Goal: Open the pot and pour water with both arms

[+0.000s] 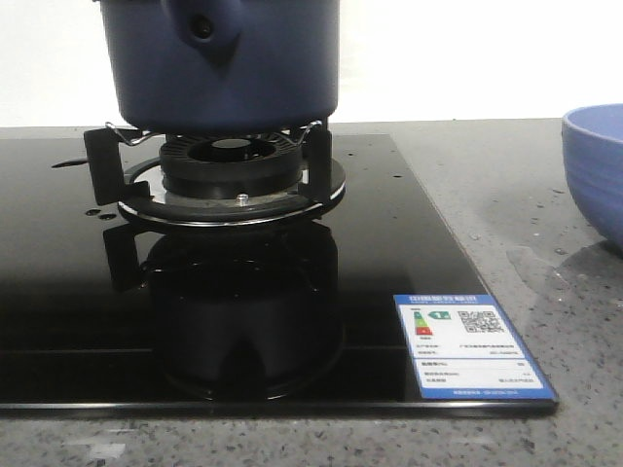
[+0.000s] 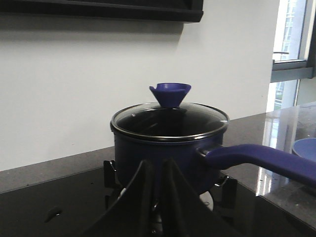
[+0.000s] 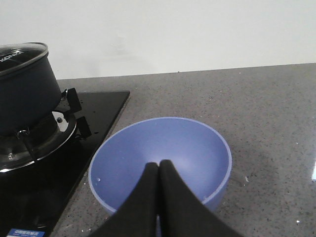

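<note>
Pot: I count one pot point(image 1: 226, 63), dark navy, sitting on the burner stand at 12 o'clock in my front view, its short handle stub with a dark hole facing the camera.
Lid: one glass lid point(image 2: 169, 120) with a metal rim lies on the pot; one blue flared knob point(image 2: 170, 93) stands at its centre.
Handle: from the left wrist view I see one long blue handle point(image 2: 261, 160) leaving the pot towards 4 o'clock.
Burner: one round black burner point(image 1: 232, 163) under the pot, ringed by a shiny plate. I can make out two black stand prongs in the front view, at 9 and 3 o'clock of the burner.
Hob: one glossy black glass hob point(image 1: 88, 321) lies on the worktop; it mirrors the burner and pot.
Label: one blue and white sticker point(image 1: 469, 346) at the hob's 5 o'clock corner.
Bowl: one light-blue bowl point(image 3: 163, 160), seemingly empty, stands on the grey speckled worktop point(image 3: 256, 113), just beside the hob's edge, at 3 o'clock in my front view.
Left hand: one left hand point(image 2: 157, 197), fingers pressed together, gripping nothing, in front of the pot and apart from it.
Right hand: one right hand point(image 3: 158, 195), fingers clenched tip to tip, holding nothing, above the bowl's near rim.
</note>
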